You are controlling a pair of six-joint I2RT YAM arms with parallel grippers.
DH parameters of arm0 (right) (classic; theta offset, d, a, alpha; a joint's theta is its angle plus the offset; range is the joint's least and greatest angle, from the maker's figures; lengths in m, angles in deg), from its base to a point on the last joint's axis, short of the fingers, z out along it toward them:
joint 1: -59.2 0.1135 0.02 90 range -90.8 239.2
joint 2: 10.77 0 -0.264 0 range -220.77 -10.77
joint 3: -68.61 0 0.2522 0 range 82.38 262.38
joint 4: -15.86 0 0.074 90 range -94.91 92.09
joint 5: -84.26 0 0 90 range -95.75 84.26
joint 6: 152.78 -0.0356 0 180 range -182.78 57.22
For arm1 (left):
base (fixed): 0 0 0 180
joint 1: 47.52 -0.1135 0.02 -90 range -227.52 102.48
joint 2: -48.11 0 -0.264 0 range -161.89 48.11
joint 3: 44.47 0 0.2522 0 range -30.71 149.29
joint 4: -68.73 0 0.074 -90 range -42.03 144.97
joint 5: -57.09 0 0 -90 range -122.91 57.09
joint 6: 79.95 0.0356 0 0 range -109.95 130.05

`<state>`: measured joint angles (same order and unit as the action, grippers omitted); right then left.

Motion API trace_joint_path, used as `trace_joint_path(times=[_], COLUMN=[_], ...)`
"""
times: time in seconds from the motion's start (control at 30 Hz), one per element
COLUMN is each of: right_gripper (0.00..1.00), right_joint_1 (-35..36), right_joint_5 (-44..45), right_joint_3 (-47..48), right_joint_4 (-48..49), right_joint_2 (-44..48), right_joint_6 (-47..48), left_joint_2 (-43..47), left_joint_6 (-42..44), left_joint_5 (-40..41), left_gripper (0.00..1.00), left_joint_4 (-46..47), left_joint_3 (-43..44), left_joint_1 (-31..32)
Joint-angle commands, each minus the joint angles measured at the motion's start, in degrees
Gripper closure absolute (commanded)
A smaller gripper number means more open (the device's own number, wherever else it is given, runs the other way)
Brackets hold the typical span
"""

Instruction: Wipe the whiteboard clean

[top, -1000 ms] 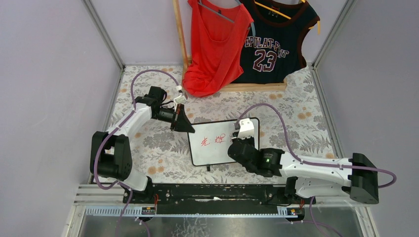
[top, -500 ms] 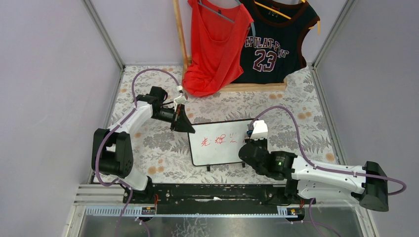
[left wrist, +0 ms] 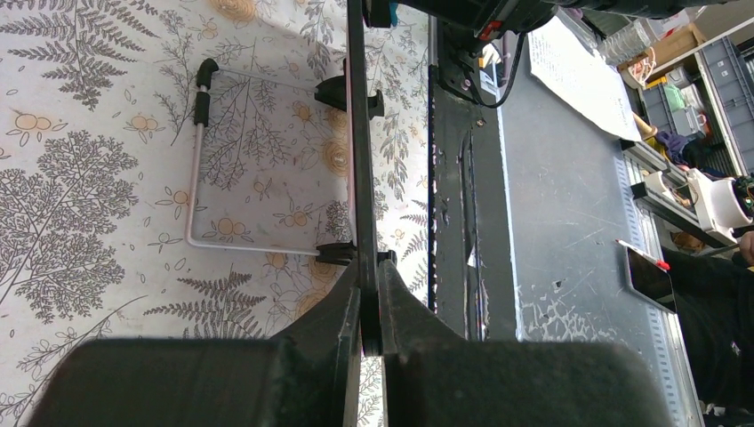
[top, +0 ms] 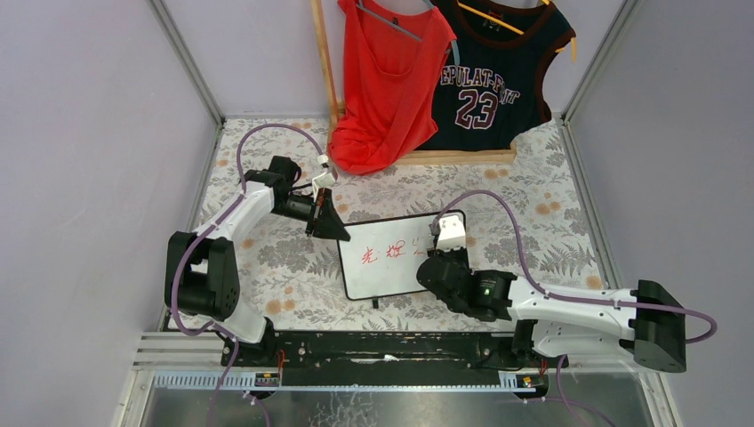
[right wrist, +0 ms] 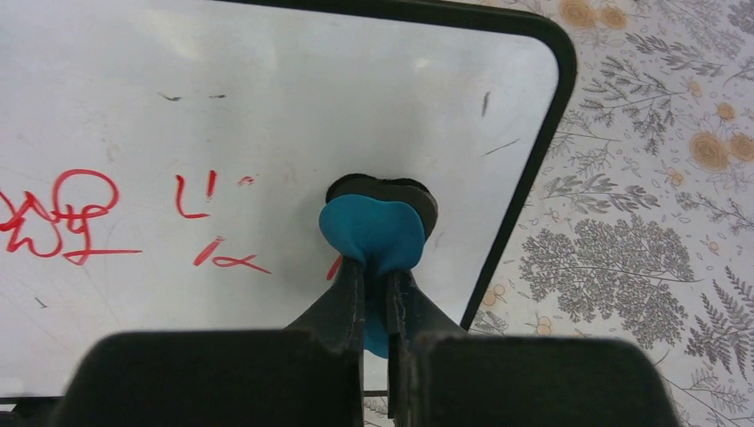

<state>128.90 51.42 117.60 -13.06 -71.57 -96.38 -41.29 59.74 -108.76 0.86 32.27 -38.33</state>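
Note:
The whiteboard point(top: 382, 277) stands near the table's middle, with red handwritten characters point(top: 384, 253) on its upper half. My left gripper point(top: 332, 228) is shut on the board's top left corner; in the left wrist view the board point(left wrist: 357, 133) is seen edge-on between the jaws of that gripper point(left wrist: 370, 313). My right gripper point(top: 435, 260) is shut on a blue eraser point(right wrist: 374, 233) with a black pad, pressed on the board point(right wrist: 267, 107) near its right edge. Red strokes point(right wrist: 82, 213) lie left of the eraser.
A wooden rack point(top: 462, 157) at the back holds a red top point(top: 384, 80) and a navy jersey point(top: 493, 76). A white wire stand point(left wrist: 233, 245) juts out behind the board. A black rail point(top: 382, 349) runs along the near edge. Grey walls enclose the floral table.
My right gripper swept the eraser a little right on the board, then came back a little left. More red strokes show beside it. The left arm has not moved.

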Motion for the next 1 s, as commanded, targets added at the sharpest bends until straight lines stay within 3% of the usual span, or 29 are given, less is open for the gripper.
trace_joint_path(times=[0.0,0.2,0.47,0.77,0.97], right_gripper=[1.0,1.0,1.0,1.0,1.0], right_joint_1=[-0.23,-0.26,-2.06,-2.1,-1.85], right_joint_5=[-4.16,-0.48,2.48,-1.21,-7.27], right_joint_3=[2.78,2.01,-2.32,-4.13,-5.76], right_joint_4=[6.82,2.84,-4.9,-4.32,2.24], right_joint_2=[-2.66,-0.95,10.29,11.8,11.22], right_joint_6=[0.85,-1.27,-2.05,-1.08,-0.66], left_joint_2=[-0.64,-1.45,-2.37,-5.23,-5.36], left_joint_6=[4.62,6.56,9.22,18.75,18.62], left_joint_5=[4.66,4.38,3.81,2.51,2.61], left_gripper=[1.0,1.0,1.0,1.0,1.0], left_joint_4=[-1.34,-3.23,-5.9,-15.79,-15.73], left_joint_3=[-0.27,0.29,1.19,4.44,4.54], left_joint_1=[1.66,1.71,1.74,2.05,1.98])
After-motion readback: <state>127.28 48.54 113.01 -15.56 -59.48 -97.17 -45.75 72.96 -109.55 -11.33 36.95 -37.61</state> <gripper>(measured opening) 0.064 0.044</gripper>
